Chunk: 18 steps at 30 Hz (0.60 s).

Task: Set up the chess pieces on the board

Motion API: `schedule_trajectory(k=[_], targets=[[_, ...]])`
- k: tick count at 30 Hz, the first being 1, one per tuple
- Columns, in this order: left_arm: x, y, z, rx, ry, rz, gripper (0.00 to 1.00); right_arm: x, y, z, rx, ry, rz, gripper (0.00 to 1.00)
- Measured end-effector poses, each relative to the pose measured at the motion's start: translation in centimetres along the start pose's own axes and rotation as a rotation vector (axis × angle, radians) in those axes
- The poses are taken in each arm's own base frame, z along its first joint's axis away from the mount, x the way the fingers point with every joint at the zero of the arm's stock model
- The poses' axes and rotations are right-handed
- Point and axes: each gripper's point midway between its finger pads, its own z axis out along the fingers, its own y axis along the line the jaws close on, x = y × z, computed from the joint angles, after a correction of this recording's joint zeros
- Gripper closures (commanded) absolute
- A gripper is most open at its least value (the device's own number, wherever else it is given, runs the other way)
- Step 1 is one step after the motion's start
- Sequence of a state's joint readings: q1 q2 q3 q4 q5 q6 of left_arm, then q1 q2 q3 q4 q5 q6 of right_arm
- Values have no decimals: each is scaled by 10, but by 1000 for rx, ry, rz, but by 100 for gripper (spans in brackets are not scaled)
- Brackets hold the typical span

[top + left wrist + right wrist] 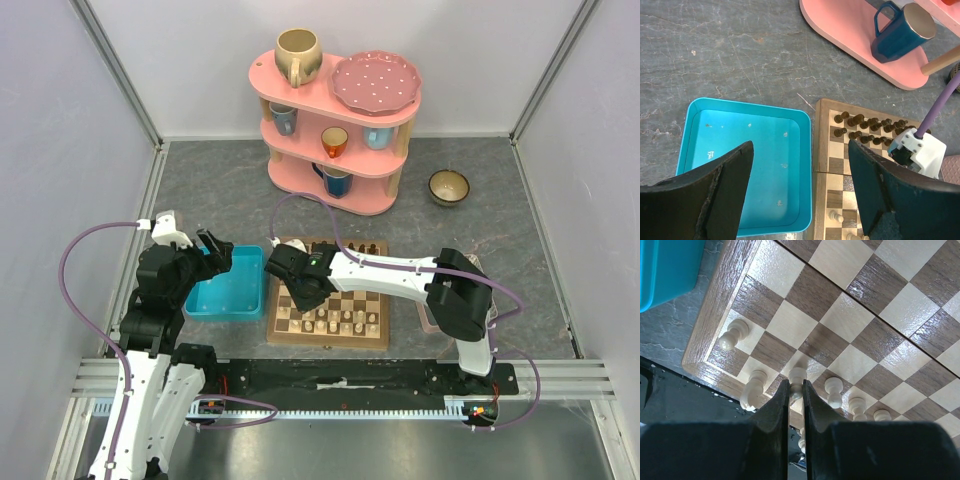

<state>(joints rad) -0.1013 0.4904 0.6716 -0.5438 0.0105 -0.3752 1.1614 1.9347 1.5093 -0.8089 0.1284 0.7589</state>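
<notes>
The board (328, 341) lies in front of the arm bases. Cream chess pieces (345, 320) stand in its near rows and dark chessmen (350, 247) in the far rows. My right gripper (796, 386) is shut on a cream pawn (798, 375), which stands on a square near the board's front left corner. Beside it stand more cream pieces (834, 390), and one pawn (733, 335) stands by the left border. In the top view the right gripper (298, 285) is over the board's left side. My left gripper (800, 150) hangs open and holds nothing, above the turquoise tray (740, 165).
The turquoise tray (225, 297) touches the board's left side and holds no pieces. A pink three-tier shelf (335, 130) with mugs and a plate stands behind the board. A small bowl (448, 186) sits at the back right. Grey walls close in both sides.
</notes>
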Motion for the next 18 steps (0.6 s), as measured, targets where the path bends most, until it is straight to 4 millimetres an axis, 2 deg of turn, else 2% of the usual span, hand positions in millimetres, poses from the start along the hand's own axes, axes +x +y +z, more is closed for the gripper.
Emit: schedule_trajectory(k=[18], targets=[[0,0,0,0,0,0,17,2,-1,5,9,10,-5,79]])
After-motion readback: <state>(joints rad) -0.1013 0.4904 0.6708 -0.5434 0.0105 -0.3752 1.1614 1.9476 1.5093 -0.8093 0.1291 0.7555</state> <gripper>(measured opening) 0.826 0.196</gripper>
